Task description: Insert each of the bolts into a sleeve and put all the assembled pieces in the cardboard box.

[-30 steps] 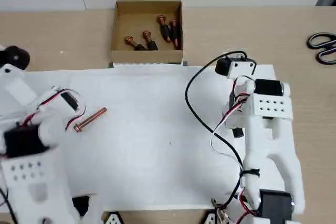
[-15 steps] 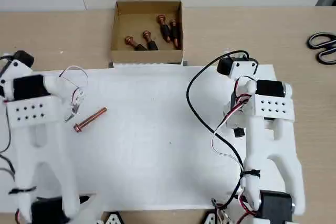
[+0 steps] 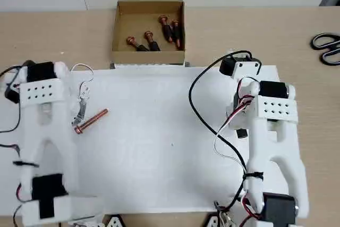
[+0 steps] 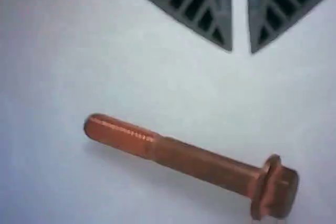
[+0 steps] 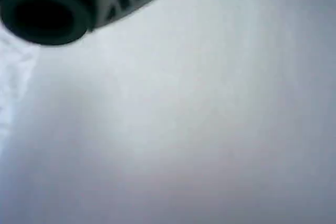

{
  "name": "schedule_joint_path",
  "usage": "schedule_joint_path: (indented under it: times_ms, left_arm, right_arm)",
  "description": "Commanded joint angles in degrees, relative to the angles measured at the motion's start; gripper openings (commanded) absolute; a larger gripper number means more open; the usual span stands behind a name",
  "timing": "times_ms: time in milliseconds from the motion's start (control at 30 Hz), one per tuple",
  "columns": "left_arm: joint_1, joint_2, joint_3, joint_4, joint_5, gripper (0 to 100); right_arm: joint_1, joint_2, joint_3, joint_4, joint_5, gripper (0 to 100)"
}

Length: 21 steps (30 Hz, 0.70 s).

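Observation:
A copper bolt [image 3: 91,121] lies loose on the white mat [image 3: 159,147], head toward the near-left; in the left wrist view the bolt [image 4: 184,158] sits just beyond my fingertips. My left gripper [image 3: 79,114] [image 4: 241,50] hangs over the mat right beside the bolt's head, almost shut with a thin slit between the jaws and nothing in it. My right gripper [image 3: 240,131] rests low on the mat's right side, shut on a black sleeve [image 5: 44,18] whose open end shows. The cardboard box [image 3: 119,30] at the back holds several assembled bolt-and-sleeve pieces [image 3: 166,28].
Scissors [image 3: 326,46] lie on the wooden table at the far right. A black cable [image 3: 199,115] loops from the right arm over the mat. The mat's middle is bare.
The left arm has unfolded from the near-left corner and swung out over the mat, bringing its gripper down beside the bolt. The right arm and the bolt have not moved.

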Motion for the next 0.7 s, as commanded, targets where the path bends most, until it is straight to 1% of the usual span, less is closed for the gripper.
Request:
schedule_joint_path:
  times_ms: [0, 200, 267, 367, 433, 667]
  left_arm:
    - [0.3, 2.5, -2.2, -2.9, 0.5, 1]
    - [0.2, 6.9, -2.2, -7.2, 0.5, 1]
    - [0.2, 8.1, -2.2, -8.3, 0.5, 5]
    - [0.2, 9.8, -2.2, -8.8, 0.5, 13]
    - [0.2, 10.6, -2.2, -8.8, 0.5, 16]
    - [-0.1, 12.2, -2.0, -8.4, 0.5, 17]
  right_arm:
    - [0.6, -2.8, -0.4, -0.8, 0.5, 1.3]
    - [0.6, -4.2, -0.4, -0.7, 0.5, 1.3]
    - [0.6, -4.4, -0.4, -0.6, 0.5, 1.3]
    - [0.6, -4.5, -0.4, -0.5, 0.5, 1.3]
    - [0.6, -4.5, -0.4, -0.5, 0.5, 1.3]
    - [0.6, -4.4, -0.4, -0.8, 0.5, 1.3]
